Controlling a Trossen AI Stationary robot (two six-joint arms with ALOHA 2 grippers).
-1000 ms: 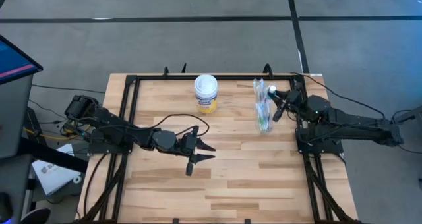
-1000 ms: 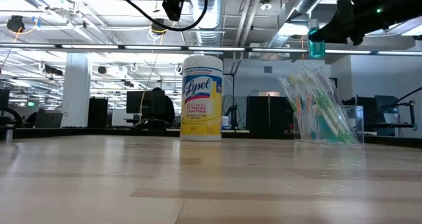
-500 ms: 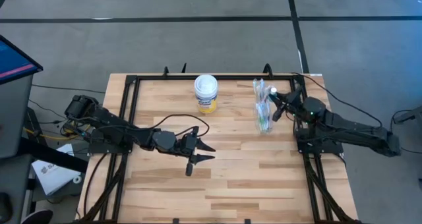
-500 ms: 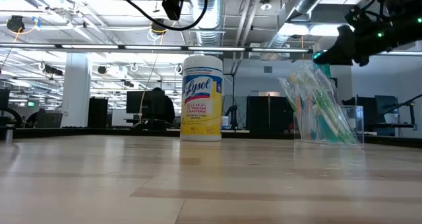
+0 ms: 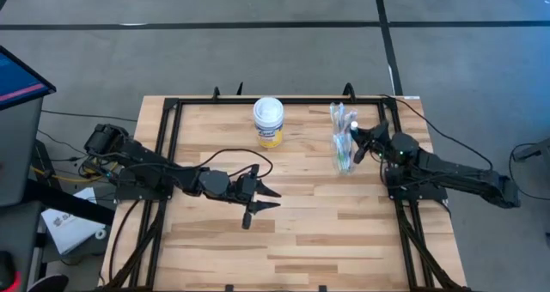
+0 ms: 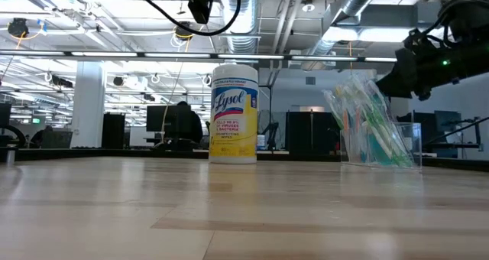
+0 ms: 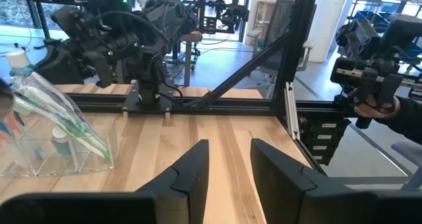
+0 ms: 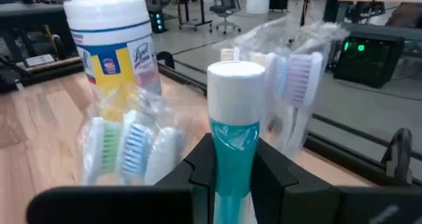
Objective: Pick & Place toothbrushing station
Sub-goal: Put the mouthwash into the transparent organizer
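From above, the white-lidded canister (image 5: 268,122) stands near the far edge of the wooden table (image 5: 301,232); well to its right sit the clear plastic cups (image 5: 344,159) with the toothbrushes (image 5: 342,137) leaning in them; the right gripper (image 5: 359,142) hangs just right of the cups, touching or nearly touching them; the left gripper (image 5: 265,199) rests in front of the canister, nearer the table's middle, its fingers spread and empty.

At table height, the canister (image 6: 234,113) is upright; the cups (image 6: 378,147) stand to its right, holding green and orange-marked toothbrushes (image 6: 367,118) in clear wrap; the right arm's dark bulk hovers above and right of them.

From the left wrist, the left gripper (image 7: 227,159) stands parted with bare wood between the fingers; the cups (image 7: 49,141) lie off to one side.

From the right wrist, the right gripper (image 8: 234,165) is clenched on a small blue tube (image 8: 232,145) with a white cap, held upright just in front of the toothbrushes (image 8: 135,145); the canister (image 8: 113,43) stands beyond them.
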